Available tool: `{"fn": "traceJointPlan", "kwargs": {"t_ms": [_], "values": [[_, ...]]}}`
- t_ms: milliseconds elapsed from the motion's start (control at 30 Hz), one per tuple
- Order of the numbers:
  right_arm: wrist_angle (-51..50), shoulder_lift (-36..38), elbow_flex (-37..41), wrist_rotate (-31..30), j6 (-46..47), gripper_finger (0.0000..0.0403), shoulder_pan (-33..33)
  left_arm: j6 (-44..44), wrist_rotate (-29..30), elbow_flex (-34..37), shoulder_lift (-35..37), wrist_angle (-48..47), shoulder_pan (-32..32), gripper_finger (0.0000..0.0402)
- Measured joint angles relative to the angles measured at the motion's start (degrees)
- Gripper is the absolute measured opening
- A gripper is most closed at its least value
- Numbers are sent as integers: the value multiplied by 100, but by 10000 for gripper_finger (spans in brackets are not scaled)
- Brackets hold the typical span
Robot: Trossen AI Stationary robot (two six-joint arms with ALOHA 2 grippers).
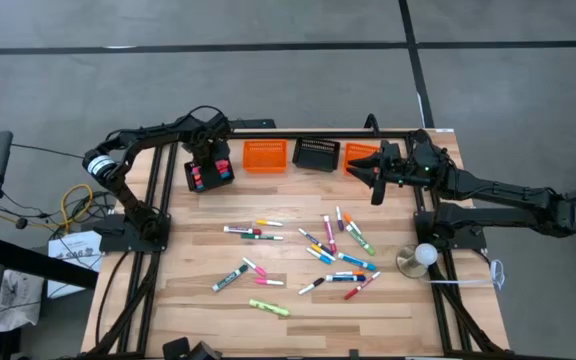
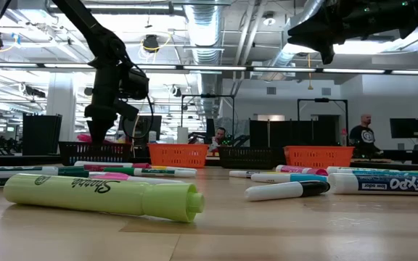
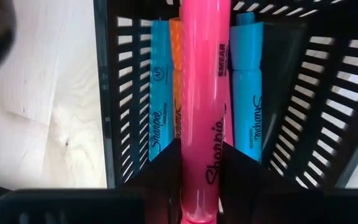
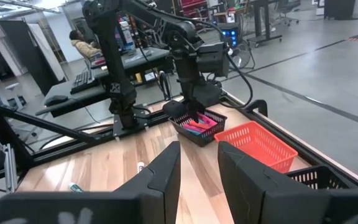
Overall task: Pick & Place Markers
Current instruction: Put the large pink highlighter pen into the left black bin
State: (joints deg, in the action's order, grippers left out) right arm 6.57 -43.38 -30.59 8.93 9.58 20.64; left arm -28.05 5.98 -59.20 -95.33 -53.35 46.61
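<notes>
Left tool (image 3: 201, 180) sits over the black basket (image 1: 208, 166) at upper left of the high view, fingers snug on a pink marker (image 3: 201, 93). Right tool (image 4: 199, 163) hovers upper right, narrowly parted, empty. Remaining markers (image 1: 308, 250) lie scattered mid-bench (image 1: 388, 310).

This is a large open robotics lab or industrial workspace: a polished concrete floor (image 1: 268, 90) surrounds the wooden table (image 1: 298, 320), exposed ducts (image 2: 209, 25) and strip lights run overhead, and people (image 2: 361, 134) sit or stand at distant workstations with monitors (image 2: 405, 129).
</notes>
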Motion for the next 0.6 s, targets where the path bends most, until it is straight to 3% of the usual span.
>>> {"fn": "traceJointPlan", "kwargs": {"t_ms": [367,600], "values": [[0,0,-2,2,0,98,0,117,-22,0,133,-67,-18,202],[-9,0,-2,1,13,98,0,482,-7,2,1151,-172,-135,254]]}}
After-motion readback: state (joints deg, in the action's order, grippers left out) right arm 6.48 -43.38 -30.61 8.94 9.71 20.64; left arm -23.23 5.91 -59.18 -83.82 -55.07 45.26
